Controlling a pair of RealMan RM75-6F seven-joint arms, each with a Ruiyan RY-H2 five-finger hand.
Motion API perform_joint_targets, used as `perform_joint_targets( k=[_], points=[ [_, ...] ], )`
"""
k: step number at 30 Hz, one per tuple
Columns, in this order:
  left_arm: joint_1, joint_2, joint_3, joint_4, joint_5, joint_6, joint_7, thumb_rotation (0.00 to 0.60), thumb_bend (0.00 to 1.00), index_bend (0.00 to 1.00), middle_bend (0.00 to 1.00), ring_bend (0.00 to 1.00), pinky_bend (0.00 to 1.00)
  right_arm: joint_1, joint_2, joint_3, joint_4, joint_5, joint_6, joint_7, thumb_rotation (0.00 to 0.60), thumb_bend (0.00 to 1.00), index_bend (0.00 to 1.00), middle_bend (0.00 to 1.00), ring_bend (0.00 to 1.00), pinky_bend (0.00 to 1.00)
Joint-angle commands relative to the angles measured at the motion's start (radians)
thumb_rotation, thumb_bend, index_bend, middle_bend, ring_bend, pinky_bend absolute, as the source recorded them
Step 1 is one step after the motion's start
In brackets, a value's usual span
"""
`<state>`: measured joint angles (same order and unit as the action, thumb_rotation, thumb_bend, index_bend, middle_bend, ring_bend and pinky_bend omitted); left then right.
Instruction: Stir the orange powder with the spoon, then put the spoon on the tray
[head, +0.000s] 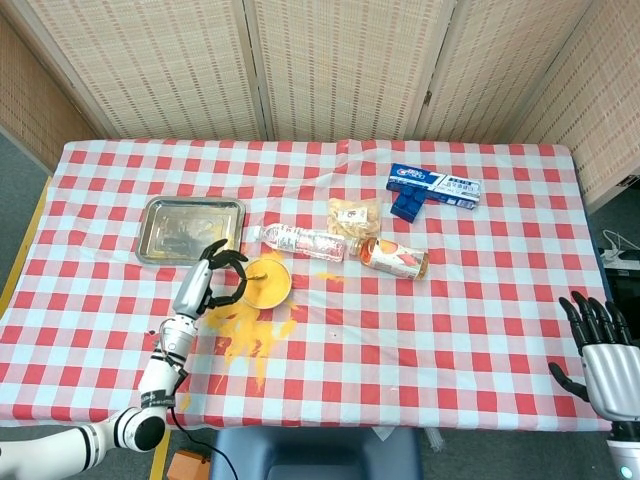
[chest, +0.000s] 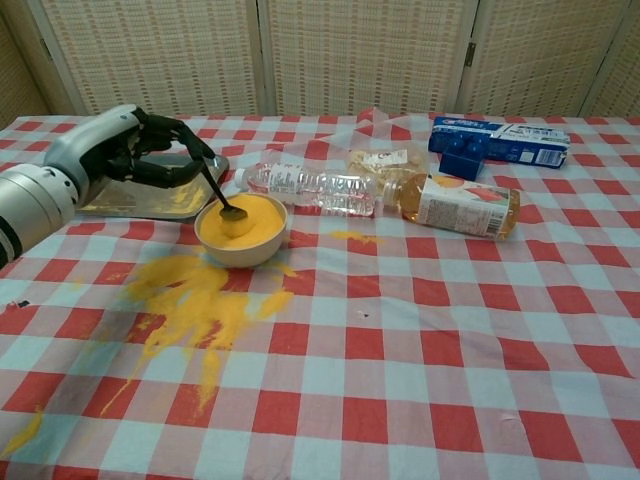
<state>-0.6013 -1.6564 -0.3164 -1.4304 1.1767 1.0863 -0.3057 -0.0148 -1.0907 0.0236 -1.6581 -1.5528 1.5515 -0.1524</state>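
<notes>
A cream bowl full of orange powder stands left of the table's middle. My left hand pinches the dark handle of a spoon, whose head dips into the powder near the bowl's centre. The steel tray lies just behind the hand, at the far left. My right hand hovers at the table's front right corner, fingers spread and nothing in it.
Spilled orange powder stains the cloth in front of the bowl. A clear water bottle and an orange-drink bottle lie on their sides behind the bowl. A snack packet and a blue box sit farther back.
</notes>
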Motion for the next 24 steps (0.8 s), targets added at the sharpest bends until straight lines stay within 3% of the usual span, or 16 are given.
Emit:
perform_joint_targets(
  k=[1, 7, 14, 24],
  points=[
    [0.008, 0.016, 0.008, -0.027, 0.003, -0.004, 0.000, 0.600, 0.70, 0.86, 0.33, 0.05, 0.01, -0.001, 0.001, -0.001, 0.000, -0.002, 0.001, 0.003, 0.600, 0.13, 0.00, 0.00, 0.00, 0.00],
    [0.015, 0.030, 0.002, -0.055, 0.014, 0.008, -0.017, 0.600, 0.70, 0.86, 0.33, 0.05, 0.01, -0.001, 0.002, -0.003, -0.001, -0.004, 0.000, 0.002, 0.600, 0.13, 0.00, 0.00, 0.00, 0.00],
    [-0.005, 0.006, -0.039, -0.008, 0.029, 0.024, -0.076, 0.600, 0.69, 0.86, 0.34, 0.05, 0.01, 0.000, 0.003, -0.004, -0.004, 0.002, -0.008, -0.001, 0.600, 0.14, 0.00, 0.00, 0.00, 0.00],
    [-0.031, -0.023, -0.033, 0.080, 0.015, -0.005, -0.057, 0.600, 0.68, 0.86, 0.34, 0.05, 0.01, 0.002, 0.006, -0.004, -0.007, 0.004, -0.014, 0.002, 0.600, 0.13, 0.00, 0.00, 0.00, 0.00]
  ],
)
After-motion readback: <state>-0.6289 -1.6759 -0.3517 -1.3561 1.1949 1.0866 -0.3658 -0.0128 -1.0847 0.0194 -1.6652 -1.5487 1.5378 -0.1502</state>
